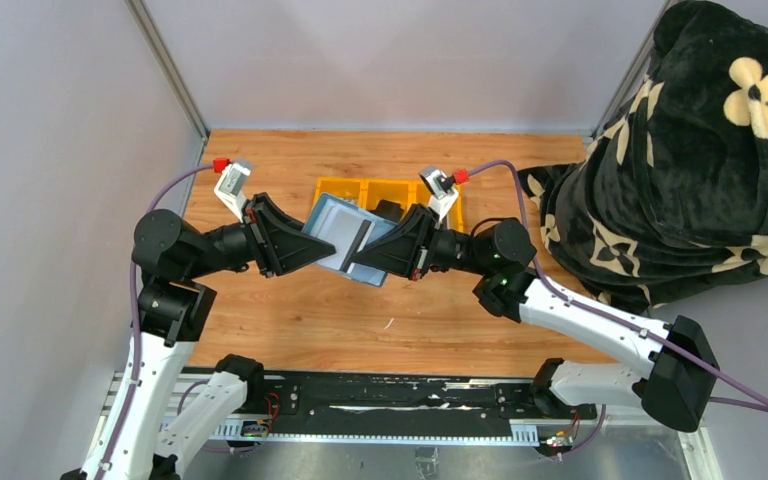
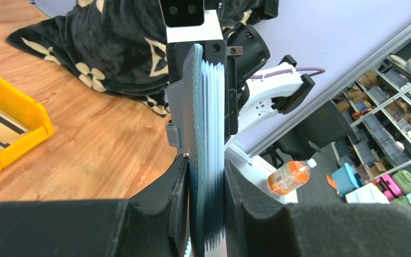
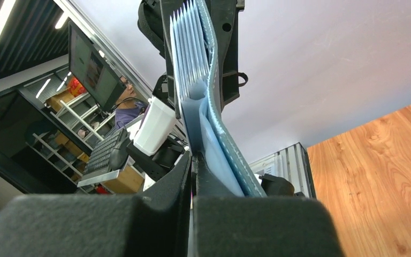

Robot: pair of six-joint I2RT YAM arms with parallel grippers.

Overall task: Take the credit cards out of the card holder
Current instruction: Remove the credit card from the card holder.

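As card holder point(image 1: 345, 238) hangs, tray point(image 1: 338, 188) behind

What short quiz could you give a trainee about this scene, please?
1. True or false: the card holder lies inside the tray.
2. The holder is touched by: A) only the left end effector; B) only the right end effector; C) both.
3. Fill in: the tray's colour is ____.
Key: 1 false, it is held in the air; 2 C; 3 yellow.
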